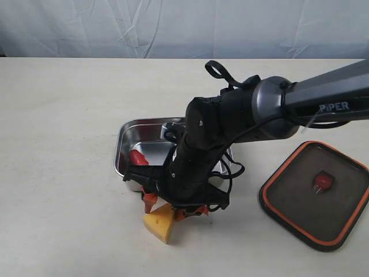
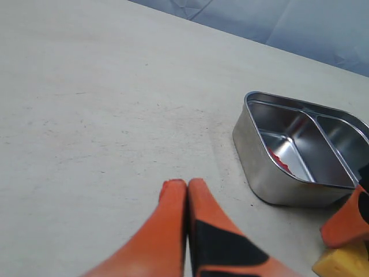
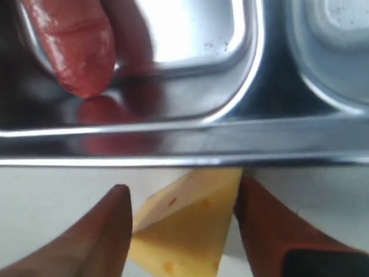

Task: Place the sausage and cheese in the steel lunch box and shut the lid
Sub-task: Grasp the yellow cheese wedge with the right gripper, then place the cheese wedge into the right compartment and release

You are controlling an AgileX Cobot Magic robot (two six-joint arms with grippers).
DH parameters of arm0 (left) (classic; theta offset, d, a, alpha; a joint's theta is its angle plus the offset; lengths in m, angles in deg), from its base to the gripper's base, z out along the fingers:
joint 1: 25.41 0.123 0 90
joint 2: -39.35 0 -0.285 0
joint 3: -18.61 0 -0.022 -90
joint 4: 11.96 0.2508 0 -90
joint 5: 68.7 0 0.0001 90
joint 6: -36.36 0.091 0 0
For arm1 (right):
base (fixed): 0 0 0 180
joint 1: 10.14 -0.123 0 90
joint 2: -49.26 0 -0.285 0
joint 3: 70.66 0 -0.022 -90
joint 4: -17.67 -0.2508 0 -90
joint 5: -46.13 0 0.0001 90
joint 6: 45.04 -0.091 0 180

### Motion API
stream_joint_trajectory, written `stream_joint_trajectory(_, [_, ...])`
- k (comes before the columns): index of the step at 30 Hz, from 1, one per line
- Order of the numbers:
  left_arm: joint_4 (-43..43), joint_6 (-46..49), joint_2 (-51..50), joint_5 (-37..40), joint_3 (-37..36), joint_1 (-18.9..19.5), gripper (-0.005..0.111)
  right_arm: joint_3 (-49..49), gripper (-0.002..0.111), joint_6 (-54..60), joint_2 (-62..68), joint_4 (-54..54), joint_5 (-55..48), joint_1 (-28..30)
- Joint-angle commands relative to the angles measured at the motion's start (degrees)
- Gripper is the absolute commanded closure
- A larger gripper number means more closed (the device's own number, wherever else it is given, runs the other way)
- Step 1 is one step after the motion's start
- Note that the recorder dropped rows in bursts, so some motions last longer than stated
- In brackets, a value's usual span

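One of each: one sausage point(image 1: 137, 157), one cheese point(image 3: 184, 231), one steel lunch box point(image 1: 147, 120) with two compartments, and one lid point(image 1: 300, 199). There are two pincers, but the exterior view shows only the right one.

The sausage lies in the box's left compartment. The cheese sits on the counter point(image 1: 63, 173) just beside the box's near wall, outside it. The lid lies flat to the right, well apart from the box, its orange rim and the small orange tab point(image 1: 323, 182) facing up.

The right pincer point(image 3: 183, 187) is spread about the cheese's width, one finger on either side of the wedge – the right finger point(image 3: 271, 231) meets its corner, while the other looks a sliver off. I cannot tell whether it truly presses.

The left pincer point(image 2: 187, 187) is closed tip to tip with nothing between its fingers, over bare counter left of the box, where there is wide free room.

The right wrist view alone shows how close the cheese comes to the near wall; the left wrist view shows the dividing wall (the arm hides it from outside).
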Motion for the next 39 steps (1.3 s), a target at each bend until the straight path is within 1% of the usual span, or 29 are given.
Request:
stream_joint_trajectory(1, [0.30, 0.16, 0.24, -0.42, -0.03, 0.00, 0.107, 0.35, 0.064, 2.04, 1.50, 1.86, -1.08, -0.09])
stream_joint_trajectory(4, [0.30, 0.16, 0.24, -0.42, -0.03, 0.00, 0.107, 0.35, 0.081, 5.50, 1.39, 1.75, -1.53, -0.09])
stream_joint_trajectory(7, [0.30, 0.16, 0.24, -0.42, -0.03, 0.00, 0.107, 0.35, 0.105, 8.18, 1.06, 1.62, -3.19, -0.09])
stream_joint_trajectory(8, [0.30, 0.16, 0.24, -0.42, -0.03, 0.00, 0.107, 0.35, 0.109, 8.65, 0.92, 1.74, -4.02, -0.09])
stream_joint_trajectory(13, [0.30, 0.16, 0.24, -0.42, -0.03, 0.00, 0.107, 0.35, 0.109, 12.18, -1.20, 1.85, -6.65, -0.09])
stream_joint_trajectory(19, [0.30, 0.27, 0.24, -0.42, -0.03, 0.00, 0.107, 0.35, 0.109, 14.06, -7.51, 2.48, -6.79, -0.09])
stream_joint_trajectory(22, [0.30, 0.27, 0.24, -0.42, -0.03, 0.00, 0.107, 0.24, 0.109, 14.06, -12.28, 6.73, -5.30, 0.02])
stream_joint_trajectory(25, [0.30, 0.27, 0.24, -0.42, -0.03, 0.00, 0.107, 0.12, 0.109, 11.61, -15.64, 18.60, -0.84, 0.29])
stream_joint_trajectory(27, [0.30, 0.27, 0.24, -0.42, -0.03, 0.00, 0.107, 0.12, 0.109, 5.65, -16.19, 26.02, 1.94, 1.92])
stream_joint_trajectory(29, [0.30, 0.27, 0.24, -0.42, -0.03, 0.00, 0.107, 0.12, 0.109, 2.07, -15.60, 29.93, 3.51, 4.44])
stream_joint_trajectory(32, [0.30, 0.27, 0.24, -0.42, -0.03, 0.00, 0.107, 0.12, 0.109, 3.61, -13.25, 30.83, 5.79, 8.43])
stream_joint_trajectory(34, [0.30, 0.27, 0.24, -0.42, -0.03, 0.00, 0.107, 0.12, 0.109, 6.83, -11.39, 30.83, 7.36, 10.30])
stream_joint_trajectory(36, [0.30, 0.27, 0.24, -0.42, -0.03, 0.00, 0.107, 0.12, 0.109, 9.06, -9.96, 31.74, 8.90, 11.35])
stream_joint_trajectory(39, [0.30, 0.27, 0.24, -0.42, -0.03, 0.00, 0.107, 0.12, 0.109, 9.19, -8.18, 33.15, 12.25, 11.93])
